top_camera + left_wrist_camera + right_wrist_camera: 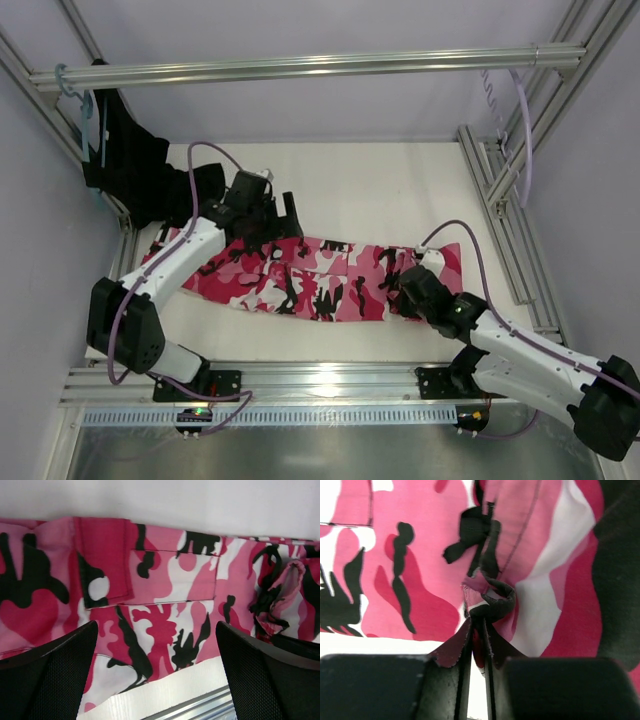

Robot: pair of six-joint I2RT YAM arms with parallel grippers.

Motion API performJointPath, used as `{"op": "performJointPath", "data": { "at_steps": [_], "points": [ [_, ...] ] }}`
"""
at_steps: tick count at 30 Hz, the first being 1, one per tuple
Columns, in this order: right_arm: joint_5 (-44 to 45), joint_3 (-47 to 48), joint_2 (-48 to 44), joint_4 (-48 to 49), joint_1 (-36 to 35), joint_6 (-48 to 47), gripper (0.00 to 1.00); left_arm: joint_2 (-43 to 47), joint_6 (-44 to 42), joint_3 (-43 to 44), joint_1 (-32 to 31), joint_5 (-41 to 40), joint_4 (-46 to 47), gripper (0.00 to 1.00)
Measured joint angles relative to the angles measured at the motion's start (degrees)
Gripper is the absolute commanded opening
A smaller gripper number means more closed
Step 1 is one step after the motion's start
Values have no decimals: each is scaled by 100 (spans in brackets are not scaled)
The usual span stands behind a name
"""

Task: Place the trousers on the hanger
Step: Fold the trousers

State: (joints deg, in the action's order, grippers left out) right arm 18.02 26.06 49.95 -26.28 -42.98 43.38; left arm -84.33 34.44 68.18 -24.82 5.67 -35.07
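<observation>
The trousers (320, 280), in pink, crimson, white and black camouflage, lie flat across the middle of the table. My left gripper (270, 215) hovers near the middle of their back edge, open; in the left wrist view its fingers (156, 630) stand wide apart above the printed cloth (165, 580), holding nothing. My right gripper (405, 280) is at the trousers' right end. In the right wrist view its jaws (479, 625) are nearly together, with a bunched fold of the cloth (492, 600) pinched at the tips. The pale lilac hanger (527, 140) hangs from the top rail at the far right.
A black garment (130, 165) on a teal hanger (75, 95) hangs at the back left corner. Aluminium frame rails (300, 68) run along the back, both sides and the near edge (320, 380). A purple cable (455, 225) arcs over the right arm.
</observation>
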Motion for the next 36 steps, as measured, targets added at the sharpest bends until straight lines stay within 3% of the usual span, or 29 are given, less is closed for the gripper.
{"op": "performJointPath", "data": {
  "at_steps": [3, 13, 21, 27, 36],
  "points": [
    [85, -155, -278, -221, -9, 164, 4, 4, 107, 0, -372, -2, 184, 100],
    [439, -398, -1202, -472, -9, 463, 4, -293, 848, 0, -1346, 273, 1067, 97],
    [883, 280, -1204, -485, -9, 413, 4, -942, 1552, 2, -1631, 509, 1587, 100],
    [1064, 846, -990, -323, -9, 332, 4, -1226, 2481, 2, -1856, 568, 2028, 100],
    [1051, 699, -1296, -240, -9, 337, 4, -2122, 3814, 107, -2310, 765, 2837, 100]
  ]
}}
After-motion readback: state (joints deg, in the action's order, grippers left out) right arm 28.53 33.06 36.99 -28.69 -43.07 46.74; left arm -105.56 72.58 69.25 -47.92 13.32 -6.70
